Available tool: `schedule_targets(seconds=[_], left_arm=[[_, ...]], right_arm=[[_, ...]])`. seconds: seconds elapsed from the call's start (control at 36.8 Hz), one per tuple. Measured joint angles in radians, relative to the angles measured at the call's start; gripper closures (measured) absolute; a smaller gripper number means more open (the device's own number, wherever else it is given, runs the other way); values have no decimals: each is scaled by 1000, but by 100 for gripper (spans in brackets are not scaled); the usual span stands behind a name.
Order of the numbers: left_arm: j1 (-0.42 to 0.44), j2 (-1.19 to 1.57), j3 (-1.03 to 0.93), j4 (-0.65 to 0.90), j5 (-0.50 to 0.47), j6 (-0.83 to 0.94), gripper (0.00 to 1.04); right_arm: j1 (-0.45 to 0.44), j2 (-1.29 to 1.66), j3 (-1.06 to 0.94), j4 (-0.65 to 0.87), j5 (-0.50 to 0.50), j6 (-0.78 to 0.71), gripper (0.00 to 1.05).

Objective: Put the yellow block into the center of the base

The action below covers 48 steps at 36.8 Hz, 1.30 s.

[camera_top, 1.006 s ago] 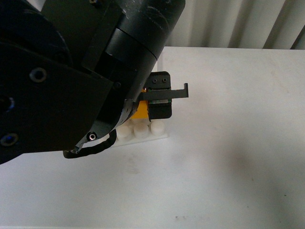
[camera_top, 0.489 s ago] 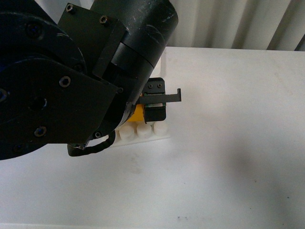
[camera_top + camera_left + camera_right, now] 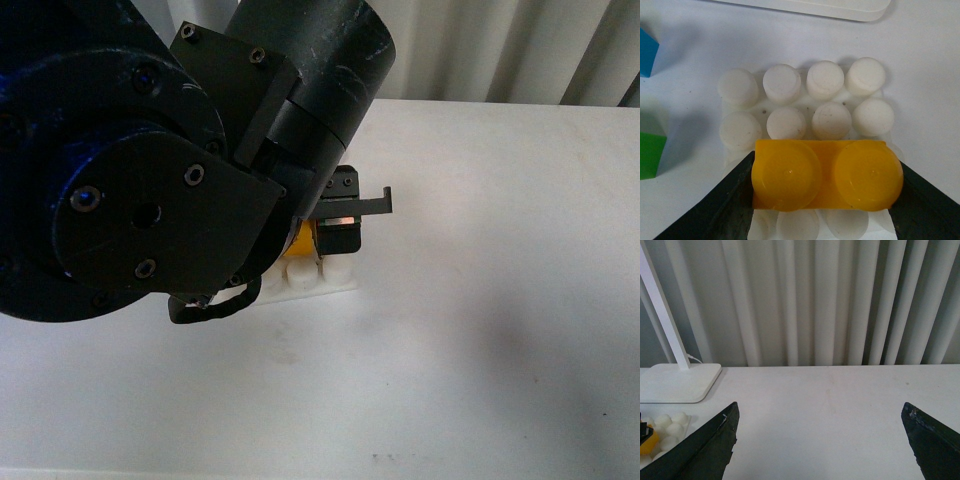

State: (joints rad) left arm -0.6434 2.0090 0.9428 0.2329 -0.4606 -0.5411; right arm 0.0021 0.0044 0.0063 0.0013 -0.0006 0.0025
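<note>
White table (image 3: 480,350) carries the base (image 3: 785,82), slab (image 3: 675,382), green brick (image 3: 650,155), blue brick (image 3: 647,52).

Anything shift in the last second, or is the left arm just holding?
The left arm's housing swung right across the front view, hiding more of the base; the left gripper dipped only slightly. The yellow block stays clamped in it over the studs; the base has not moved.
</note>
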Motion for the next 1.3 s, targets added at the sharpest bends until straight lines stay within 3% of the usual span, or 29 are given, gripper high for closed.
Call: schedule_targets(seconds=[1.3], left_arm=[[-7,13,-19,42,11,-56,39]], right_arm=[[0,0,0,0,0,0,9]])
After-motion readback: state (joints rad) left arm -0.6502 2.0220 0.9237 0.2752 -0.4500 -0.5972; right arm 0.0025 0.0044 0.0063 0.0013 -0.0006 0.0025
